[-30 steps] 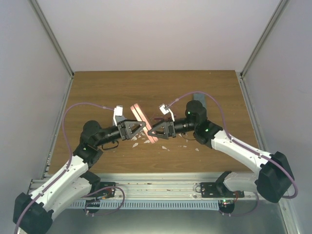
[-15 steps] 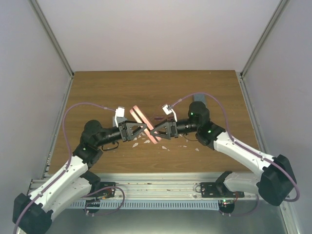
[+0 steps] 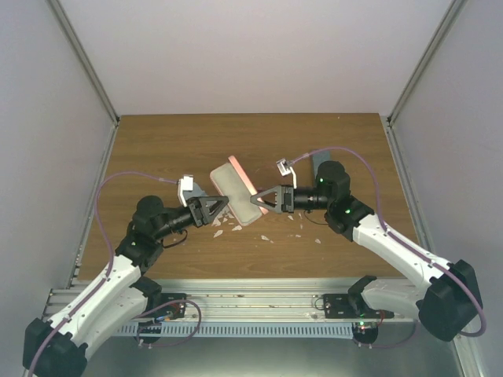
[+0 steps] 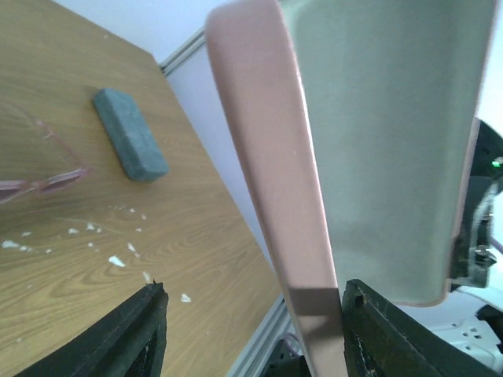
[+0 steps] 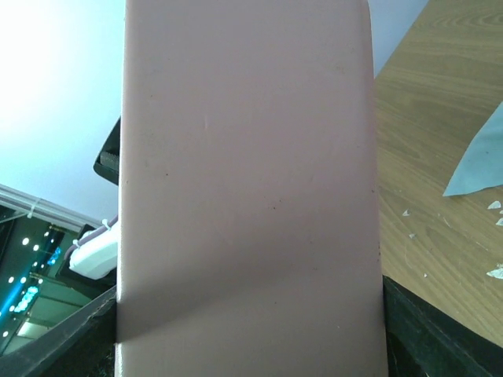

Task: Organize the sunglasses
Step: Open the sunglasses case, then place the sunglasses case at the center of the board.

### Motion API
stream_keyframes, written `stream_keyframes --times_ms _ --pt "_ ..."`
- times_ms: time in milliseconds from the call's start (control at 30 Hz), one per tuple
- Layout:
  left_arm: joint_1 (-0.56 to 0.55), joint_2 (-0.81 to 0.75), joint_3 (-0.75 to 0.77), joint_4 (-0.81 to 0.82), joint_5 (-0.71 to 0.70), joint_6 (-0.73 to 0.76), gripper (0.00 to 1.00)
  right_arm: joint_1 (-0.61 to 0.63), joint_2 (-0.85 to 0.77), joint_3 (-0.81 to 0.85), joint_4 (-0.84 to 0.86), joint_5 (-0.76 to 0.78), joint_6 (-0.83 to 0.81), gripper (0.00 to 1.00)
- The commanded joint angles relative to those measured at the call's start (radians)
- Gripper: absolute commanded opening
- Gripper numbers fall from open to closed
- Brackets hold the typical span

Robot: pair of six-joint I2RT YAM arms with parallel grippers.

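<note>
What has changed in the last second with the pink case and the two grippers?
The pink case, seen before edge-on as a thin strip, has opened to show its pale grey inside. The left gripper drew back slightly toward its base, its jaws loose around the case's rim. The right gripper shifted a little right, still clamped on the case. The blue-grey case stayed put.

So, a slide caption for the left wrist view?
Open pink case stands between the fingers of the left hand, blue-grey case and pink sunglasses on the table beyond.
</note>
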Motion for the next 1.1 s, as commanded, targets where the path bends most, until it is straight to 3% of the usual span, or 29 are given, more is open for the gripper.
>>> stream_keyframes --times_ms 0,233,467,600,867,1067 --pt "0.011 -0.012 -0.042 -0.095 -0.075 0.011 0.6 -0.004 -0.034 0.01 0.08 -0.005 0.008 0.42" --pt "0.011 -0.026 -0.04 -0.143 -0.11 0.019 0.71 -0.015 -0.006 0.007 -0.031 0.048 -0.048 0.42" --pt "0.011 -0.009 -0.02 -0.249 -0.183 0.047 0.76 -0.016 0.067 0.004 -0.197 0.174 -0.133 0.43" --pt "0.013 0.009 -0.038 -0.23 -0.163 0.044 0.78 -0.023 0.145 -0.024 -0.25 0.224 -0.227 0.45" --pt "0.011 0.147 -0.054 -0.148 -0.057 0.054 0.77 -0.091 0.315 -0.159 -0.063 0.034 -0.27 0.49" --pt "-0.005 0.25 -0.05 -0.083 -0.03 0.06 0.75 -0.152 0.38 -0.248 0.091 -0.097 -0.206 0.59"
